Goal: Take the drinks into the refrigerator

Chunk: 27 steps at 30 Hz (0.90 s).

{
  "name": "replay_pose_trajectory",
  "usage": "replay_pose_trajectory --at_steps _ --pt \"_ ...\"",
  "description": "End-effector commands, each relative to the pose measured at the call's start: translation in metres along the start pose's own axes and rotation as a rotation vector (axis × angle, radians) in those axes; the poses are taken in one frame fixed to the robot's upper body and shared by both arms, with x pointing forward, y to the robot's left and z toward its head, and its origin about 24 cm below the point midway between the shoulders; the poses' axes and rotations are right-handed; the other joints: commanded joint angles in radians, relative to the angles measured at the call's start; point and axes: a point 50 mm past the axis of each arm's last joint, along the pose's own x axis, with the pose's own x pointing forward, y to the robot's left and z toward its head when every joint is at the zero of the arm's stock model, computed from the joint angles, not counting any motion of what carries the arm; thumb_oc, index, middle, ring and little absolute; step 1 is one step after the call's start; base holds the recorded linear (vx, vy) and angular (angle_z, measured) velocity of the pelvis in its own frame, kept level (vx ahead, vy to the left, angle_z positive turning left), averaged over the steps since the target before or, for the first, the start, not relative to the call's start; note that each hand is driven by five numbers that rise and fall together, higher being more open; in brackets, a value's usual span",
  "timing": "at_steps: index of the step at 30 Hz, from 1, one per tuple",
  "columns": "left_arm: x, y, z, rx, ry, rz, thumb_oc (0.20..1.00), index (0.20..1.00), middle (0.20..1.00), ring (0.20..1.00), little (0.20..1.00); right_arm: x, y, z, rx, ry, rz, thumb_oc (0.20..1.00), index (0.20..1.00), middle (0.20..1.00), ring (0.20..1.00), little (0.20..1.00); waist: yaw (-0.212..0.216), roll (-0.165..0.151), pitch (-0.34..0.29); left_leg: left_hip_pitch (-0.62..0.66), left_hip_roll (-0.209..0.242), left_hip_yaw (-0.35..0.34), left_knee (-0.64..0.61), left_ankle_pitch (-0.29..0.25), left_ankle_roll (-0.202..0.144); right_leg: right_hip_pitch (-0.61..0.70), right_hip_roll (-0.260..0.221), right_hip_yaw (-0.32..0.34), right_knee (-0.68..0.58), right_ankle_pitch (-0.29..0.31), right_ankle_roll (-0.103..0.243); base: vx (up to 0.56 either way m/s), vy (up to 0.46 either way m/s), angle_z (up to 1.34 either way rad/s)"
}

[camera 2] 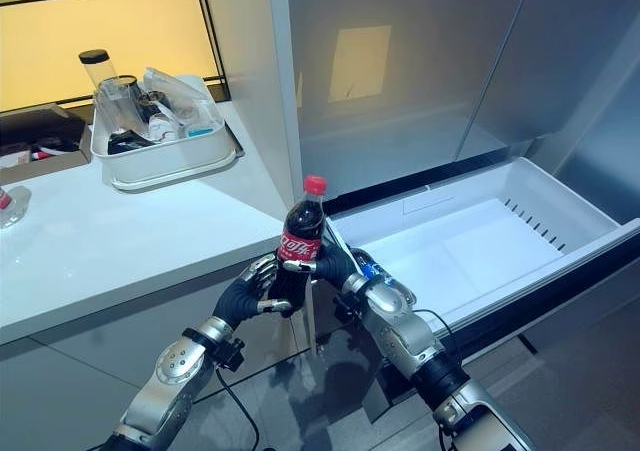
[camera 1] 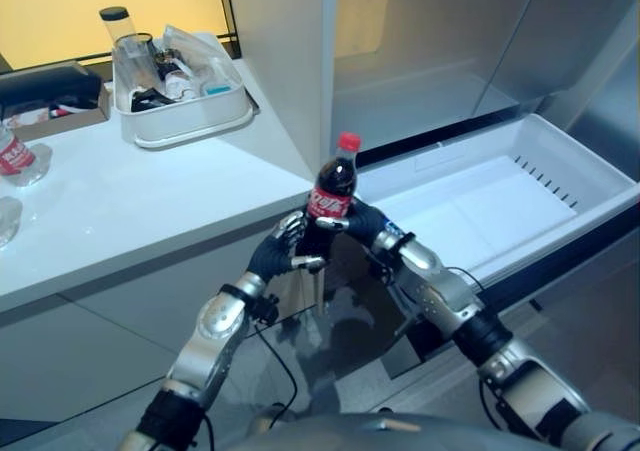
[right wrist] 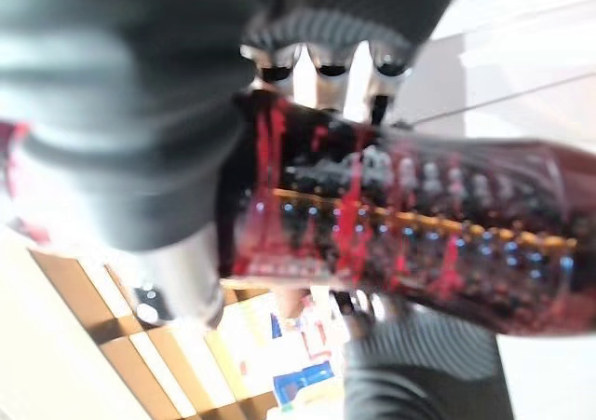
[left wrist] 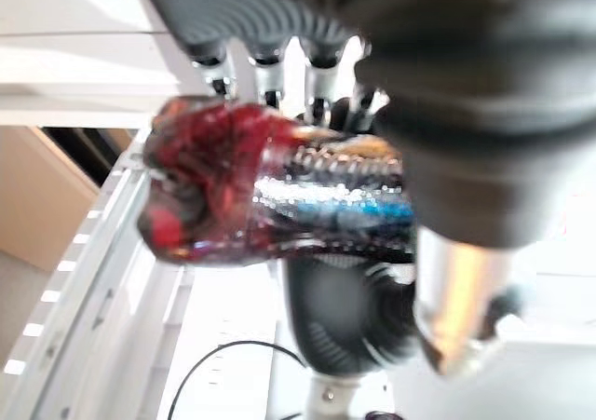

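Red-capped and filled with dark cola, the bottle (camera 1: pixel 333 193) stands upright in the air between the two hands, just off the near right corner of the white counter (camera 1: pixel 130 206) and left of the pulled-out refrigerator drawer (camera 1: pixel 500 206). The left hand (camera 1: pixel 281 252) has its fingers spread at the lower body of the bottle on the left; the right hand (camera 1: pixel 362 223) curls round it at the label from the right. In the wrist views the right hand's fingers lie bent against the dark ribbed plastic.

On the far part of the counter sits a white tub (camera 1: pixel 190 116) crowded with clear containers and small items, a black-lidded clear jar (camera 1: pixel 122 41) rising at its left end. Two clear plastic bottles (camera 1: pixel 20 159) stand at the counter's left edge, one with a red label, and a brown cardboard tray (camera 1: pixel 60 119) rests behind them.

The drawer is white inside, with a row of slots along its far right wall. Above it stand the refrigerator's pale grey doors (camera 1: pixel 440 41). A yellow wall panel (camera 1: pixel 110 1) glows behind the counter, and grey glossy floor (camera 1: pixel 330 361) lies below the arms.
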Motion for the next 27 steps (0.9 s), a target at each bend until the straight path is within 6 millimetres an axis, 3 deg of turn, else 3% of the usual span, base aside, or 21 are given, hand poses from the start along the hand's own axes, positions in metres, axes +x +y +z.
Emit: replay_pose_trajectory --at_steps 1,8,18,27 --pt "-0.006 0.02 0.027 0.036 -0.15 0.089 1.0 1.0 1.0 1.0 1.0 -0.006 -0.044 0.072 -0.064 -0.3 -0.182 0.2 0.2 0.2 0.2 0.2 0.018 -0.038 -0.022 0.001 -0.049 -0.02 0.001 -0.052 0.036 0.081 -0.01 -0.02 0.011 -0.054 0.048 0.0 0.0 0.0" --pt "-0.022 0.034 0.022 0.042 -0.118 0.152 1.0 1.0 1.0 1.0 1.0 -0.033 -0.073 0.086 -0.115 -0.344 -0.31 0.2 0.2 0.2 0.2 0.2 0.021 -0.041 -0.021 -0.002 -0.052 -0.023 0.001 -0.053 0.037 0.079 -0.011 -0.022 0.012 -0.054 0.05 0.0 0.0 0.0" --pt "-0.049 0.056 0.024 0.087 -0.089 0.219 1.0 1.0 1.0 1.0 1.0 -0.092 -0.112 0.117 -0.23 -0.415 -0.49 0.2 0.2 0.2 0.2 0.2 0.016 -0.047 -0.025 -0.006 -0.055 -0.025 0.001 -0.055 0.037 0.073 -0.009 -0.023 0.014 -0.054 0.052 0.0 0.0 0.0" --pt "-0.051 0.054 0.026 0.057 -0.109 0.236 1.0 1.0 1.0 1.0 1.0 -0.135 -0.132 0.137 -0.315 -0.473 -0.666 0.2 0.2 0.2 0.2 0.2 0.0 -0.054 -0.026 -0.012 -0.055 -0.027 0.001 -0.056 0.038 0.066 -0.007 -0.019 0.014 -0.055 0.053 0.0 0.0 0.0"
